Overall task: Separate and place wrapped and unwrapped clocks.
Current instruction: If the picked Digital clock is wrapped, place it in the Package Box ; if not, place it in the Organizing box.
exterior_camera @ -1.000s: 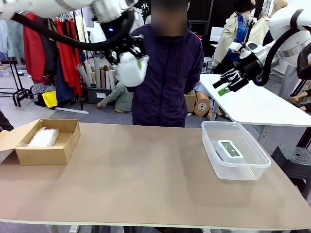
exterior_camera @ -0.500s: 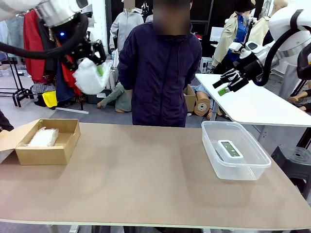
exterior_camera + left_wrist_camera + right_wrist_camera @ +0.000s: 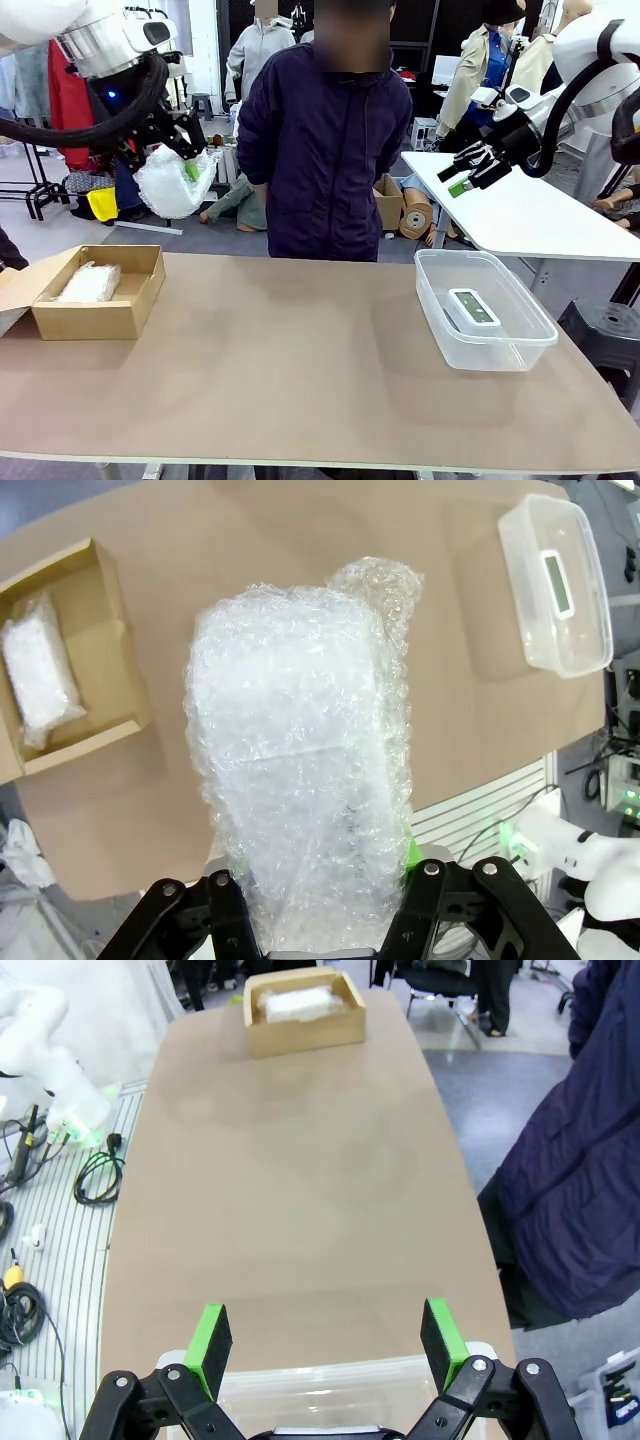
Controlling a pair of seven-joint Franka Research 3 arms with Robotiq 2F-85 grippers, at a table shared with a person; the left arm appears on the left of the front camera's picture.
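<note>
- On my left of the bench [image 3: 300, 370], a box [image 3: 95, 312] holding a wrapped clock [image 3: 88, 282].
- On my right, a tub [image 3: 485, 312] holding the bare clock [image 3: 472, 306].

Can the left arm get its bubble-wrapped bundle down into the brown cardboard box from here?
Probably yes: the left gripper holds the bundle high beside the open-topped box, nothing between.

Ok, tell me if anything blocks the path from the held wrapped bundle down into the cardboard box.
Nothing visible does. The left tool holds the wrapped clock in the air, up and right of the open cardboard box. Another wrapped bundle already lies inside, with bare floor beside it.
</note>
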